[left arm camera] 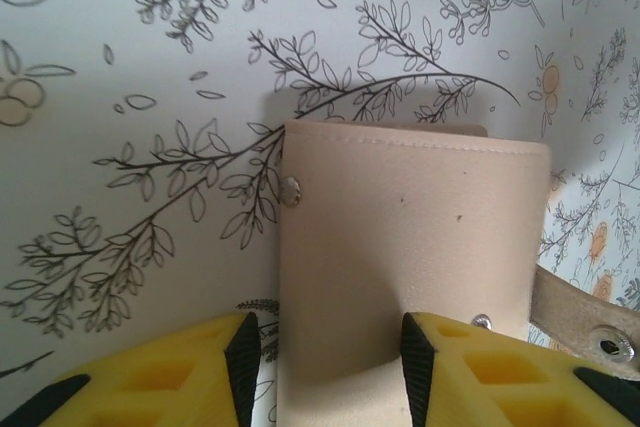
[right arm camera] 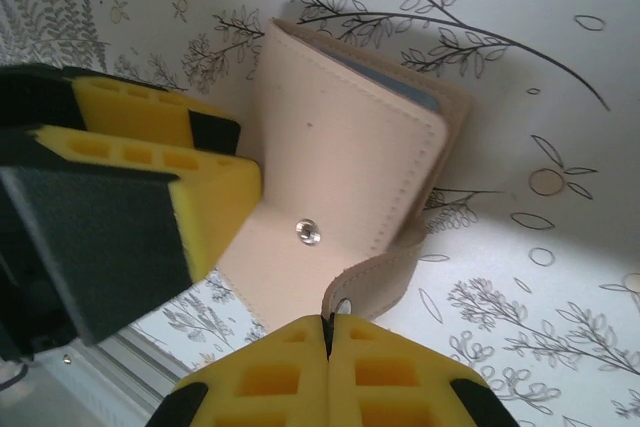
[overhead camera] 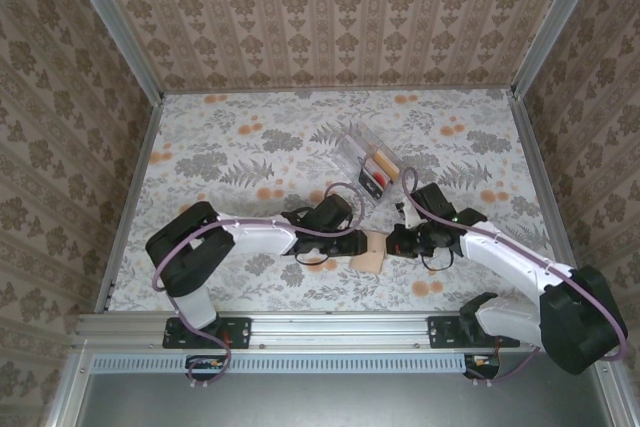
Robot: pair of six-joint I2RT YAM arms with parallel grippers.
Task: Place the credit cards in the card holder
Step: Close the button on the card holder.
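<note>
Judging from the top view, the job looks barely begun: a clear plastic box stands on the floral counter (overhead camera: 230, 147) beyond both arms, and at least three credit cards sit upright in it, a black card nearest the arms, then a red card (overhead camera: 372, 180) and an orange card (overhead camera: 384, 161) behind it; whether it holds any more I cannot tell through the clear plastic; the work in hand is on the card holder, the tan wallet (left arm camera: 410, 237), which lies toward the arms' side of the counter, well apart from the box, between the two wrists; the right fingers (right arm camera: 390, 377) are clenched on the wallet's strap (right arm camera: 385, 282), pinching it just by its snap end, and the stud (right arm camera: 308, 232) on the cover is bare; the left fingers (left arm camera: 180, 377) stand apart at the wallet's near end, one beside its edge and one over its cover, and whether they press it I cannot tell; a grey-blue edge shows inside the fold in the right wrist view, which may be lining or another card; my guess is that what is left is to open the wallet, draw out the cards from the clear box, and put them into the wallet
</note>
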